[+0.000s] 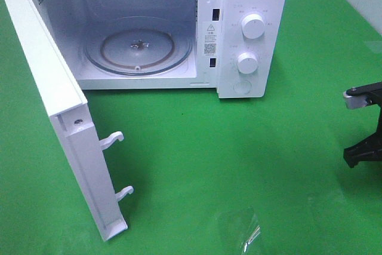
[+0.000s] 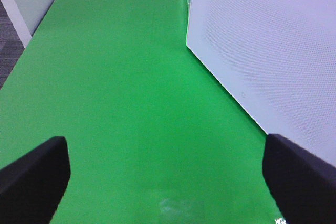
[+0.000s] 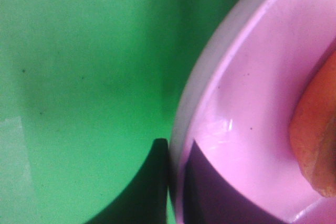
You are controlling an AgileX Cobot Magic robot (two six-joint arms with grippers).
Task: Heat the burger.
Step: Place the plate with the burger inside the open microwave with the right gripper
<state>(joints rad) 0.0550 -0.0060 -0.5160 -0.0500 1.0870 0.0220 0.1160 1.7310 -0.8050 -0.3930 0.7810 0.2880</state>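
My left fingers (image 2: 37, 177) stand spread wide and hold nothing, aimed down over the counter (image 2: 131, 103). My right fingers (image 3: 149, 187) are pinched together on the rim of the pink plate (image 3: 247, 108), one finger outside the rim, the other inside it. My right arm (image 1: 364, 147) shows at the counter's right edge, black, with a silver block.

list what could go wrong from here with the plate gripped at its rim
1. The right gripper pinches only one edge of the pink plate, so it may tilt on lifting and the burger could slide.
2. Coming from the right, the plate might clip the knob panel before reaching the glass turntable.
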